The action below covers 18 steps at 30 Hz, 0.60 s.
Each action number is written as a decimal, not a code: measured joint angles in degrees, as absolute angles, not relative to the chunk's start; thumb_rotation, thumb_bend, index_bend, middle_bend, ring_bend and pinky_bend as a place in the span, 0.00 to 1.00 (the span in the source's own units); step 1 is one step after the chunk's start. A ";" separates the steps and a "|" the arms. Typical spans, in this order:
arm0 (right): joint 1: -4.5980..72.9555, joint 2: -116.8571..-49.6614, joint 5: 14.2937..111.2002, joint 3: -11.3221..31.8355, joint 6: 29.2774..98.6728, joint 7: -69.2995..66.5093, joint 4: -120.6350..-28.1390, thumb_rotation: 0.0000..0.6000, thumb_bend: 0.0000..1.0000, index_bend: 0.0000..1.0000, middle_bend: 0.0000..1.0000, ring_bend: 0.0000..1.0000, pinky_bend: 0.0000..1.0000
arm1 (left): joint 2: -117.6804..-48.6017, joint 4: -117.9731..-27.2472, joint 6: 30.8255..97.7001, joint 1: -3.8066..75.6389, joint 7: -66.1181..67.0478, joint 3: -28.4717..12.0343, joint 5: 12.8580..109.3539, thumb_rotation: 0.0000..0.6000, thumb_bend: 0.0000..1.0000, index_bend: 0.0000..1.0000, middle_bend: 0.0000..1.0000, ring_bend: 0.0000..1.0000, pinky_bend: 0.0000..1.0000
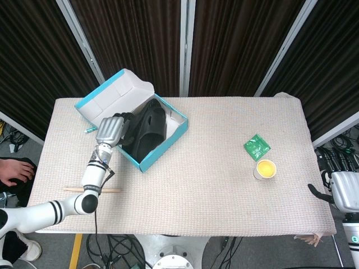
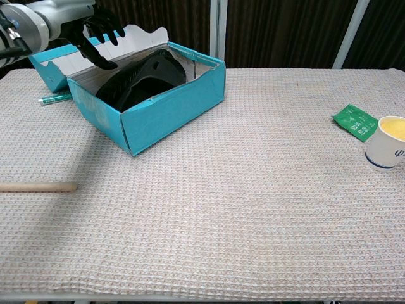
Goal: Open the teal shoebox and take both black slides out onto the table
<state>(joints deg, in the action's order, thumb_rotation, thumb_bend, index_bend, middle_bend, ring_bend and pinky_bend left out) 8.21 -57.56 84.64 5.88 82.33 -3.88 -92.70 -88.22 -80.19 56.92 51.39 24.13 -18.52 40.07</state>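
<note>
Teal cardboard shoebox [image 2: 166,107] sits at far-left of table, lid [image 1: 112,95] already flipped back. Opening step looks done. Black rubber slides [image 1: 145,130] still inside the box; neither is out on the beige woven tablecloth [image 2: 253,190] yet, so both removals left.

Left hand [image 1: 110,130] hovers over left side of the slides, fingers [image 2: 103,28] spread apart, holding nothing; not touching the slides as far as chest view shows. Right hand [image 1: 342,190] parked off table's right edge; fingers open, holding nothing.

Room: wide bare stretch of cloth in front of and right of the box, good drop zone. Wooden stick [image 2: 38,187] lies near front-left edge; teal pen [image 2: 54,98] just left of box. Paper cup w/ yellow liquid [image 2: 386,142] and green packet [image 2: 355,121] side by side at far right, close to that edge.
</note>
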 measured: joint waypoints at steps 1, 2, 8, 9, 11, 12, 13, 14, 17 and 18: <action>8.22 -57.56 84.72 5.87 82.35 -3.90 -92.69 1.00 0.11 0.04 0.11 0.03 0.08 | -88.83 -79.46 57.08 51.93 25.51 -18.46 39.27 1.00 0.24 0.25 0.28 0.26 0.49; 8.23 -57.57 84.76 5.87 82.37 -3.94 -92.67 1.00 0.11 0.04 0.11 0.03 0.08 | -89.74 -78.37 57.25 52.65 27.17 -18.44 38.13 1.00 0.24 0.25 0.28 0.26 0.49; 8.35 -57.47 84.64 5.89 82.07 -3.82 -92.70 1.00 0.11 0.04 0.11 0.03 0.08 | -92.34 -75.32 57.61 53.96 26.29 -18.65 39.71 1.00 0.24 0.22 0.27 0.23 0.42; 8.35 -57.47 84.71 5.88 82.12 -3.79 -92.75 1.00 0.11 0.04 0.11 0.03 0.08 | -92.76 -74.54 57.49 54.22 25.80 -18.59 40.84 1.00 0.24 0.21 0.26 0.22 0.39; 8.33 -57.47 84.77 5.86 82.16 -3.73 -92.79 1.00 0.11 0.04 0.11 0.03 0.08 | -93.81 -72.40 56.79 55.07 25.29 -18.39 43.35 1.00 0.23 0.19 0.24 0.19 0.35; 8.33 -57.44 84.75 5.85 82.11 -3.69 -92.81 1.00 0.11 0.04 0.11 0.03 0.08 | -94.27 -71.45 56.38 55.52 25.18 -18.25 44.31 1.00 0.23 0.18 0.23 0.17 0.33; 8.34 -57.39 84.69 5.86 82.08 -3.66 -92.82 1.00 0.11 0.04 0.11 0.03 0.08 | -94.68 -70.49 55.93 55.97 25.14 -18.04 45.27 1.00 0.23 0.18 0.22 0.16 0.33; 8.33 -57.32 84.63 5.87 82.05 -3.63 -92.84 1.00 0.11 0.04 0.11 0.03 0.08 | -95.20 -69.18 55.33 56.57 25.21 -17.65 46.55 1.00 0.23 0.17 0.22 0.15 0.31; 8.21 -57.13 84.46 5.91 82.15 -3.63 -92.91 1.00 0.11 0.04 0.11 0.03 0.08 | -96.45 -65.96 53.94 57.86 25.62 -16.55 49.38 1.00 0.22 0.17 0.19 0.13 0.30; 8.14 -57.11 84.37 5.92 82.20 -3.67 -92.91 1.00 0.11 0.04 0.11 0.03 0.08 | -97.07 -64.42 53.24 58.41 25.83 -16.04 50.47 1.00 0.21 0.16 0.19 0.13 0.29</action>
